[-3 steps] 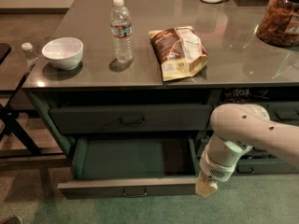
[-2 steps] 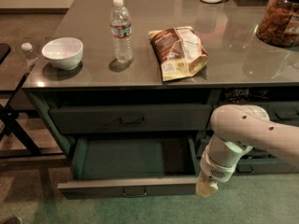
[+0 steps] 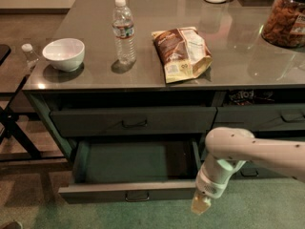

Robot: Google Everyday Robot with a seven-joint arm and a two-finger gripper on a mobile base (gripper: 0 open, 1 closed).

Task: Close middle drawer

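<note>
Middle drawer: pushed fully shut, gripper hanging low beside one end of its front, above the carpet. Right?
Not quite. The camera view shows the middle drawer pulled out, with its greenish floor exposed, not shut. The rest stands: the gripper hangs low beside the end of the drawer's front nearer the narrow drawers, above the carpet.

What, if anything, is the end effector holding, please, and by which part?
Nothing visibly; the end effector hangs by the middle drawer's right front corner, away from its handle.
</note>
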